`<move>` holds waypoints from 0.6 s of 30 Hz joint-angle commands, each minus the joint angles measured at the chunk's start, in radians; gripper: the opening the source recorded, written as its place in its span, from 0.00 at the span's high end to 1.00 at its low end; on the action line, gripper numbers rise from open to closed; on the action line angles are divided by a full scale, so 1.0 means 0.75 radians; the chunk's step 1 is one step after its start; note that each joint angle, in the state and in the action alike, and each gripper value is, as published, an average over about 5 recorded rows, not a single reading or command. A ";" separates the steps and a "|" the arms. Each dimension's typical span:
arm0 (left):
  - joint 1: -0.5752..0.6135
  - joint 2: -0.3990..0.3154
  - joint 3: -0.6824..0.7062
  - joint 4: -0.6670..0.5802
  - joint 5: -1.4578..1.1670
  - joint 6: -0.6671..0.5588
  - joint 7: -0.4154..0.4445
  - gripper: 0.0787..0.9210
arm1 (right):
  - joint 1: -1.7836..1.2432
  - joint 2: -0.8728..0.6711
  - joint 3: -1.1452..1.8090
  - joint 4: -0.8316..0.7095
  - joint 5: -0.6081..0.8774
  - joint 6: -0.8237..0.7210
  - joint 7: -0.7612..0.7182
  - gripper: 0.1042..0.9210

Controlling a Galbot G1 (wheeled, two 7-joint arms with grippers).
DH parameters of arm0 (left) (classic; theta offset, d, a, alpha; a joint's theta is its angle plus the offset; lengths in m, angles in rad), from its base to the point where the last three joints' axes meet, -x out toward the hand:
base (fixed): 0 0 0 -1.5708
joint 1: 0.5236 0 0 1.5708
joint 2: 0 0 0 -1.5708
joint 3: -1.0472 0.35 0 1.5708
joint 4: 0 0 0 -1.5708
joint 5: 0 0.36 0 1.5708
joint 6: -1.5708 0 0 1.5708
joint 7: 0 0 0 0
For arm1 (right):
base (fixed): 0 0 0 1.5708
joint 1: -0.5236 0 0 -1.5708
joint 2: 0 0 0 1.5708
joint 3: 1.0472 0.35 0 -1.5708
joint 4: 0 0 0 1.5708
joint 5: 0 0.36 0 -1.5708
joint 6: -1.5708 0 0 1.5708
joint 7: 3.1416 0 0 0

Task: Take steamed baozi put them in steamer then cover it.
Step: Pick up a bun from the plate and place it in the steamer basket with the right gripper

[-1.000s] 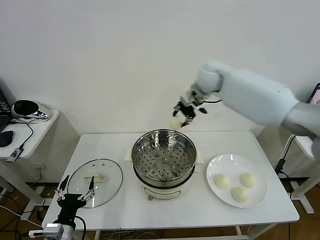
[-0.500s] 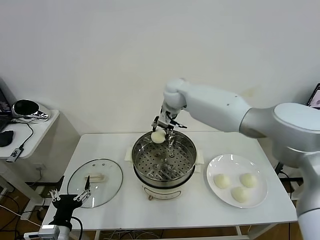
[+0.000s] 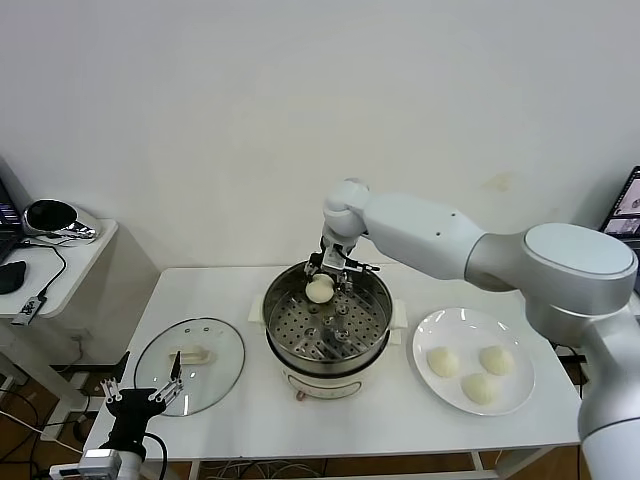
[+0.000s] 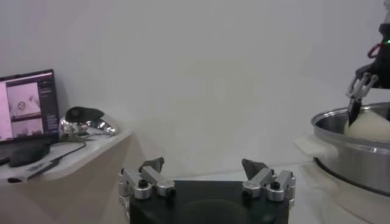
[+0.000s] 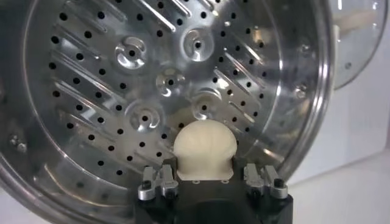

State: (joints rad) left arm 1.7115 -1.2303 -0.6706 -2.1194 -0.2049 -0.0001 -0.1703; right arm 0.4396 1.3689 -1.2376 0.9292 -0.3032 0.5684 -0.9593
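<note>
The right tool is clamped on one bun and holds it just inside the far rim of the steamer, above the holed tray. A second ago it was higher and behind the pot; now it has come down into it. Next it likely needs to lower, let go and lift clear. Three buns wait on the plate. The left tool hangs wide open, empty, near the glass lid on the counter.
</note>
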 commanded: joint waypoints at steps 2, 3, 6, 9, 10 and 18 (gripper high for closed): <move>0.000 -0.003 0.002 0.001 0.002 0.001 0.001 0.12 | -0.029 0.008 0.009 -0.033 -0.096 0.063 0.023 0.44; 0.000 -0.003 0.004 0.001 0.003 0.001 0.001 0.12 | -0.032 0.006 0.011 -0.037 -0.097 0.064 0.024 0.44; -0.001 -0.005 0.006 0.004 0.004 0.001 0.001 0.12 | -0.037 -0.002 0.015 -0.038 -0.089 0.065 0.029 0.40; -0.004 -0.007 0.007 0.004 0.005 0.003 0.001 0.12 | -0.024 -0.020 0.014 -0.006 -0.017 0.043 0.022 0.31; -0.005 -0.007 0.007 0.003 0.005 0.004 0.001 0.12 | -0.013 -0.029 0.014 0.013 0.026 0.028 0.014 0.28; -0.007 0.002 0.010 -0.011 0.005 0.012 0.003 0.12 | 0.286 -0.319 -0.050 0.481 0.618 -0.595 -0.176 0.12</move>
State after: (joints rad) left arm 1.7061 -1.2287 -0.6631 -2.1263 -0.2012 0.0085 -0.1689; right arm 0.5037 1.2812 -1.2473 1.0455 -0.1526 0.4544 -1.0044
